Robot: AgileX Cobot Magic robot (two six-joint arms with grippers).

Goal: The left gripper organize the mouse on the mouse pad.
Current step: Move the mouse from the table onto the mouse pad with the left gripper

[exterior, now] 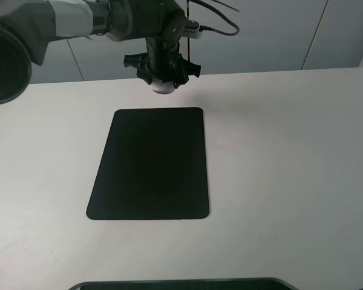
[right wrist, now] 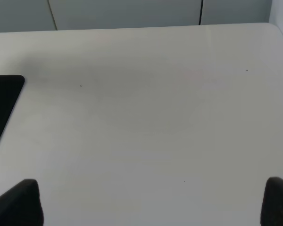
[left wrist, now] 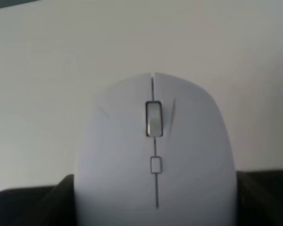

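The black two-fingered left gripper (exterior: 162, 80) is clenched on the small white oval mouse (exterior: 163, 88), at the far edge of the large flat matte black mouse pad (exterior: 150, 163). The claw hides most of the mouse, and the mouse is lifted clear of the white table (exterior: 278, 151).

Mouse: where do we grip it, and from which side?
Grip the mouse across its narrow width, on the two long side walls, coming from above. The top is domed and the ends are rounded, so probably only the sides give the jaws opposing faces. The left gripper holds it that way now.
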